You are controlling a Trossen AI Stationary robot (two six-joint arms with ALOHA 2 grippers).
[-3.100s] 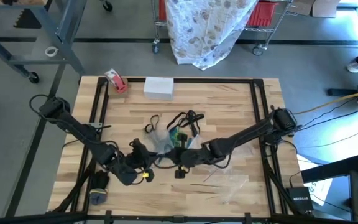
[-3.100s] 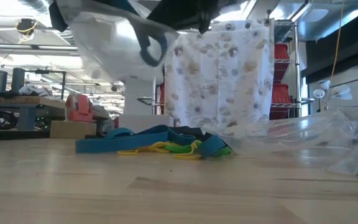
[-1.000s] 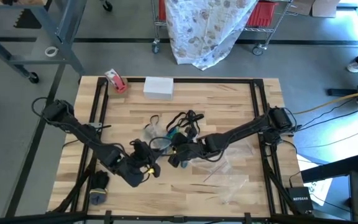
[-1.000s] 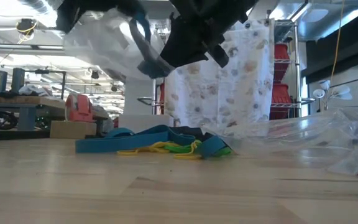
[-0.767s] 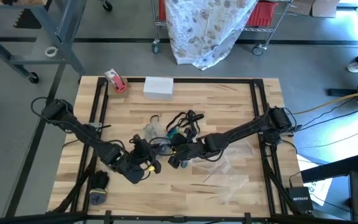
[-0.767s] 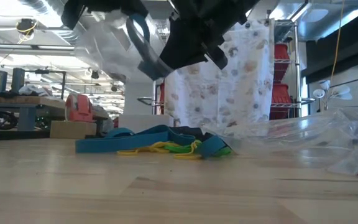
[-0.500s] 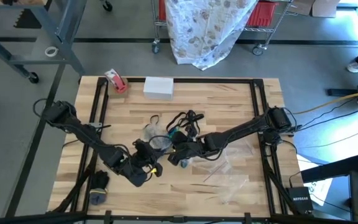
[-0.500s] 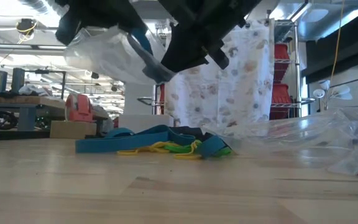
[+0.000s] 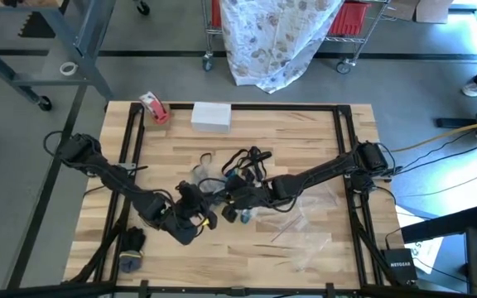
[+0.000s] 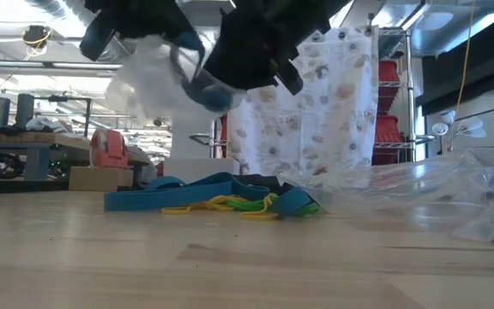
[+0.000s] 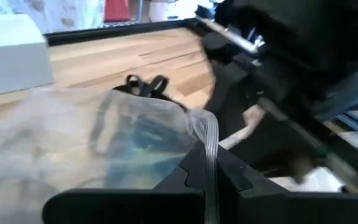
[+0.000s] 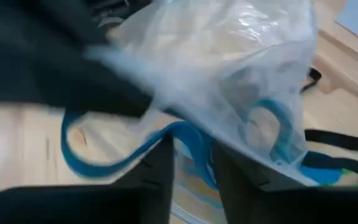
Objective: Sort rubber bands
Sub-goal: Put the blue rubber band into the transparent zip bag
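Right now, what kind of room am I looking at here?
Most likely a workshop or robotics lab. The wooden table sits on a bare grey floor, a wire shelf rack stands behind it, and more workbenches and ceiling ducts show across the open room.

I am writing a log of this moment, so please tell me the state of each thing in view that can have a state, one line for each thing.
clear plastic bag: lifted above the table, held by left pincer, a blue band visible in it
blue rubber band: between the open jaws of right pincer, leading into the bag
rubber band pile: lying loose on the table
spare plastic bags: lying flat
tape roll: resting at the table corner
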